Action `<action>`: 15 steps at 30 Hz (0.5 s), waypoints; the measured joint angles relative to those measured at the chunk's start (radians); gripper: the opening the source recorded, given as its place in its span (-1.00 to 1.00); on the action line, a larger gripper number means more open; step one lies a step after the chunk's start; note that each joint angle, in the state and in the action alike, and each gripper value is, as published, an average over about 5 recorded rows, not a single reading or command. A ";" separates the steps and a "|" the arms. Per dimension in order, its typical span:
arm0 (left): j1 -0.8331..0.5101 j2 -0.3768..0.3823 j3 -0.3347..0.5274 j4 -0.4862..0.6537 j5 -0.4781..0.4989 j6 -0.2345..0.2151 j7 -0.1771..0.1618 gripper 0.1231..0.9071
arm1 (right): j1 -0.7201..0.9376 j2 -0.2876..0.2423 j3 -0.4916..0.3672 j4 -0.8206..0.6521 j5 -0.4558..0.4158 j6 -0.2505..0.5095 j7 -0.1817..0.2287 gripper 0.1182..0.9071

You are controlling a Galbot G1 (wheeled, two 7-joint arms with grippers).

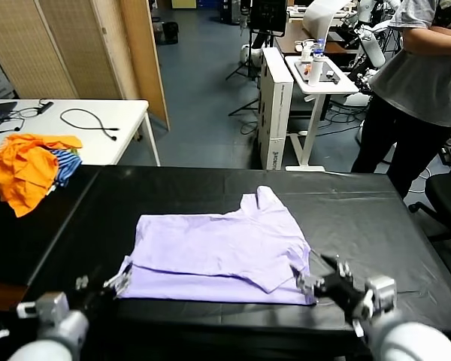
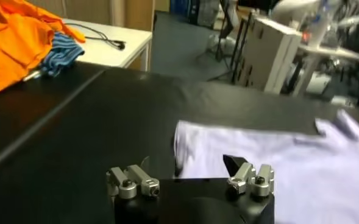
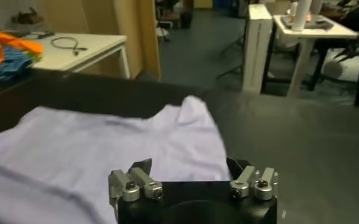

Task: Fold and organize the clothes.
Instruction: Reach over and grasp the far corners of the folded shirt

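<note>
Left end effector (image 1: 119,284) and right end effector (image 1: 310,282) both spread wide, empty, at the T-shirt (image 1: 218,248) corners; looks partly folded, more folds left.

Robotics lab or test workshop, open floor. Grey-blue floor (image 1: 203,90) runs back to 12 o'clock. Black-covered work table (image 1: 376,218) in front. White side table (image 1: 120,120) at 10 o'clock carries loose cables (image 1: 86,120). Wooden folding screens (image 1: 98,45) at 11 o'clock. White rolling stand (image 1: 319,83) with bottles (image 1: 316,64) at 1 o'clock, another robot arm (image 1: 368,41) beyond it. Person (image 1: 421,83) standing at 2 o'clock, office chair (image 1: 447,195) beside.
</note>
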 joint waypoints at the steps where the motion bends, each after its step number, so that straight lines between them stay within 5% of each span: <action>1: -0.028 0.015 0.011 0.020 -0.026 0.003 -0.001 1.00 | 0.032 0.002 -0.020 -0.029 0.000 0.000 0.003 1.00; 15: -0.400 0.175 0.206 0.369 -0.192 0.025 -0.010 1.00 | 0.309 0.051 -0.202 -0.361 0.006 0.000 -0.008 1.00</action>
